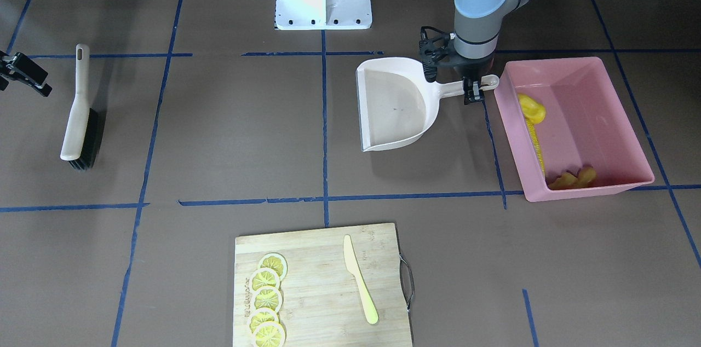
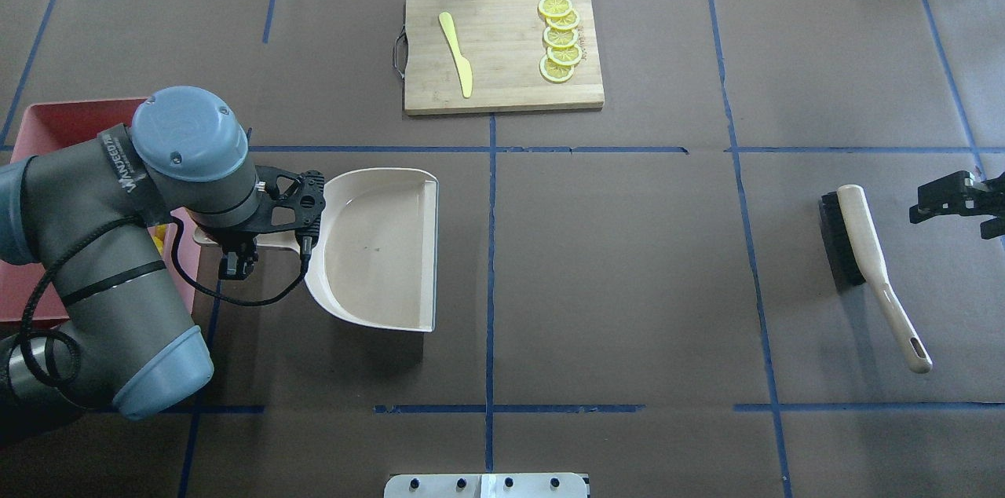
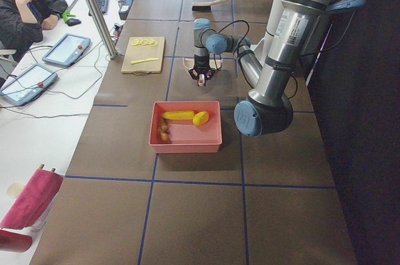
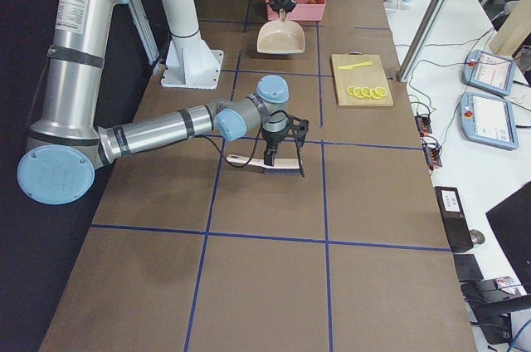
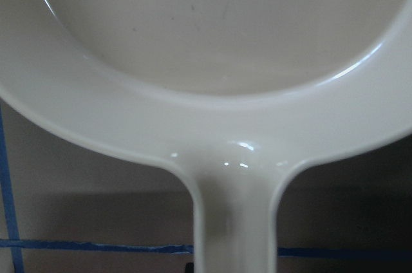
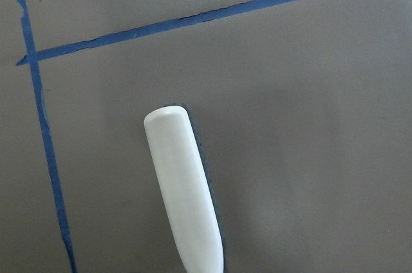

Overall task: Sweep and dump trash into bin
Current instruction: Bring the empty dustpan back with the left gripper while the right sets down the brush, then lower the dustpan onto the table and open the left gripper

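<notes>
1. The left gripper (image 1: pixel 475 90) is seemingly clamping the handle of the empty beige plastic dustpan (image 1: pixel 394 106), which is held up above the table. It should be lowering the pan to the table before opening fully and lifting straight up, not dragging the pan.
2. The long yellow corn cob (image 1: pixel 535 142), rounded yellow potato-like lump (image 1: pixel 532 108) and knobbly tan ginger root (image 1: pixel 574 178) are lying inside the large pink plastic tub (image 1: pixel 586 122), at three o'clock from the pan (front-facing view).
3. The right gripper (image 1: pixel 24 74) is hovering apart from the beige black-bristled brush (image 1: pixel 79 117); it is fully open.
</notes>
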`<action>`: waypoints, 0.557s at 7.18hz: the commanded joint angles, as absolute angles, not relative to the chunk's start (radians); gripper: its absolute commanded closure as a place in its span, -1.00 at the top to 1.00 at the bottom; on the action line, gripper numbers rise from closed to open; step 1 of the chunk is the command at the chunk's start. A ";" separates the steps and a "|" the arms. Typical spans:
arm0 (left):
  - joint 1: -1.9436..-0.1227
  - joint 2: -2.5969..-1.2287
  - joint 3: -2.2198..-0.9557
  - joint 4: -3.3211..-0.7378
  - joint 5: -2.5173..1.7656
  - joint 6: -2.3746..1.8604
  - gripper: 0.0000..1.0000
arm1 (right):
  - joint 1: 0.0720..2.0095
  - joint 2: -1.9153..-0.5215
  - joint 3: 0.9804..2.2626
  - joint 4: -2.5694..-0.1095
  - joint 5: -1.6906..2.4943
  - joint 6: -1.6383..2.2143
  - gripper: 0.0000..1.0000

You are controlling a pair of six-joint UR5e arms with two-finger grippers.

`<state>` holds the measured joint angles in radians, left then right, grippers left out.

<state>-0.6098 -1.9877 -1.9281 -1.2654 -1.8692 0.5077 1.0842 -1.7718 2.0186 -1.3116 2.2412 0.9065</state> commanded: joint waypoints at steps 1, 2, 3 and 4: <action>-0.597 -2.026 -1.864 -1.282 -1.867 0.491 -0.83 | 1.086 -1.772 2.020 -1.312 2.241 0.907 1.00; -0.597 -2.032 -1.846 -1.313 -1.867 0.482 -0.83 | 1.086 -1.772 2.020 -1.312 2.241 0.908 1.00; -0.597 -2.051 -1.826 -1.318 -1.867 0.479 -0.81 | 1.086 -1.772 2.020 -1.312 2.241 0.910 1.00; -0.597 -2.072 -1.813 -1.331 -1.867 0.479 -0.65 | 1.086 -1.772 2.020 -1.312 2.241 0.911 1.00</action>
<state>-0.5970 -2.0492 -1.8320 -1.3156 -1.8669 0.4809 1.0860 -1.7718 2.0202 -1.3116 2.2412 0.9093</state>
